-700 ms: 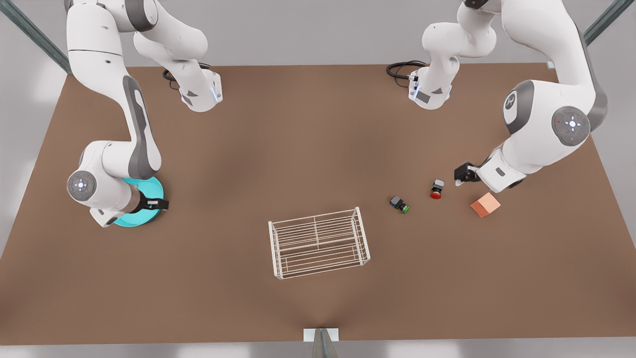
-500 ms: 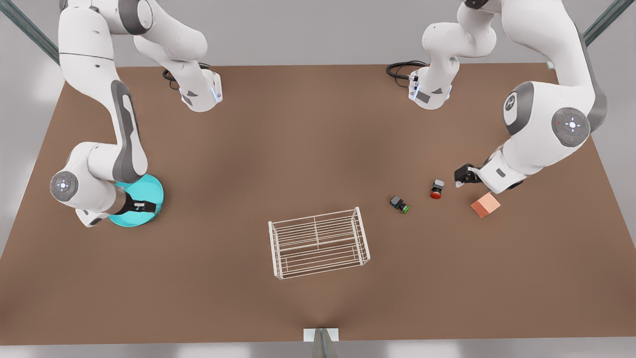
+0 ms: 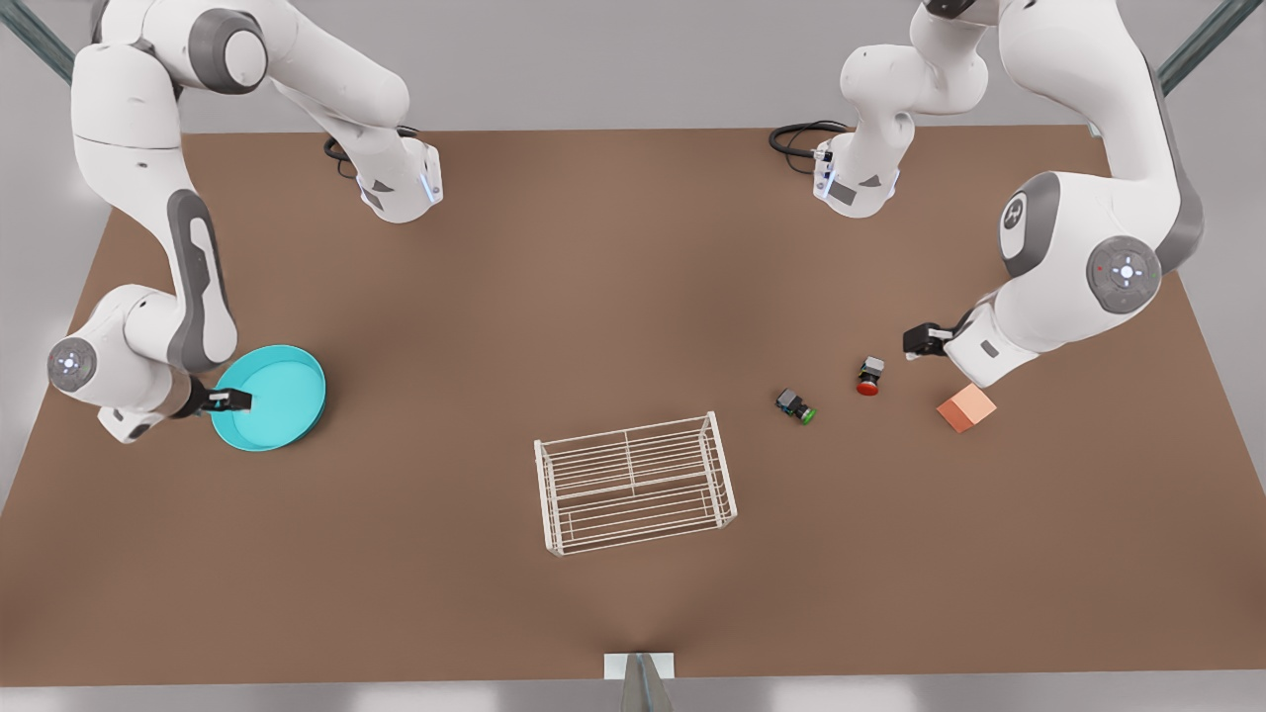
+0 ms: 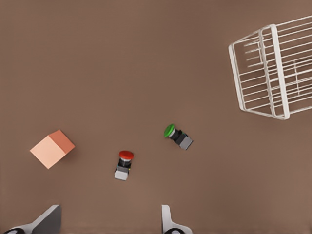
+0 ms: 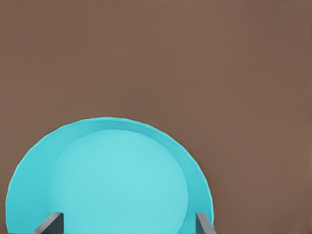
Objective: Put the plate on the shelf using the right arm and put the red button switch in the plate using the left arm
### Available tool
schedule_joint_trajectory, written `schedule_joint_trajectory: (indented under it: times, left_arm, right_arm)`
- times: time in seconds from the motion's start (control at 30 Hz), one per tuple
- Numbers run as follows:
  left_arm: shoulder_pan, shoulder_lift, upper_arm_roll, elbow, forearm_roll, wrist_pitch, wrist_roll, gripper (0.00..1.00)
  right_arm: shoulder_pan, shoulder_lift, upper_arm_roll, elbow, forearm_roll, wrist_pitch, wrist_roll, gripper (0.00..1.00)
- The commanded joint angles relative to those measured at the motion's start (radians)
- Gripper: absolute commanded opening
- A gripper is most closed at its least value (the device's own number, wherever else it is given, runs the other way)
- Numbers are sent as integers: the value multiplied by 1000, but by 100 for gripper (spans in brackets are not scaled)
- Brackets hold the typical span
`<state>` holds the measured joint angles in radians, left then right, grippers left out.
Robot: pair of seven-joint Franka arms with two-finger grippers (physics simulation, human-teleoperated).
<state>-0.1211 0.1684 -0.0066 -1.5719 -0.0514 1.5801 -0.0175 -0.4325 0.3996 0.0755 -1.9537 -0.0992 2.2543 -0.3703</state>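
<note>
Nothing placed yet: right pincer (image 3: 235,400) open at plate (image 3: 272,396) rim, left pincer (image 3: 915,342) open near red switch (image 3: 869,377), shelf (image 3: 635,482) empty.

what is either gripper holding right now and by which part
Nothing is held. The right gripper is open at the plate's rim, its fingers apart and not closed on it. The left gripper is open above the table near the red button switch.
</note>
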Motion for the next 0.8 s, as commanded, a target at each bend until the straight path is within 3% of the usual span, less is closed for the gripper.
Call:
schedule_joint_trajectory:
  times: [0.0, 0.07, 0.13, 0.33, 0.5, 0.7, 0.77]
  left_arm:
    - [-3, -1, -3, -11, 1, -12, -47, 100]
    - [-8, -3, -6, -16, 1, -12, -62, 100]
    - [-8, -4, -4, -25, -1, -14, -81, 100]
    - [-34, -18, -119, -19, 33, -35, -409, 100]
    - [-2, -3, -110, -28, 76, -87, -167, 100]
    - [-3, 6, -98, -2, 104, -86, -168, 100]
    - [-2, 2, -93, -2, 114, -86, -168, 100]
  right_arm:
    - [-109, 11, 101, -7, -45, 148, -384, 100]
    - [-232, 42, 213, 1, -85, 157, -383, 100]
    - [-238, 59, 228, 29, -85, 163, -383, 100]
    - [-295, 120, 231, 50, -83, 151, -407, 100]
    - [-333, 157, 231, 50, -74, 146, -404, 100]
    - [-336, 173, 234, 50, 23, 45, -381, 100]
    - [-338, 179, 234, 52, 23, 36, -380, 94]
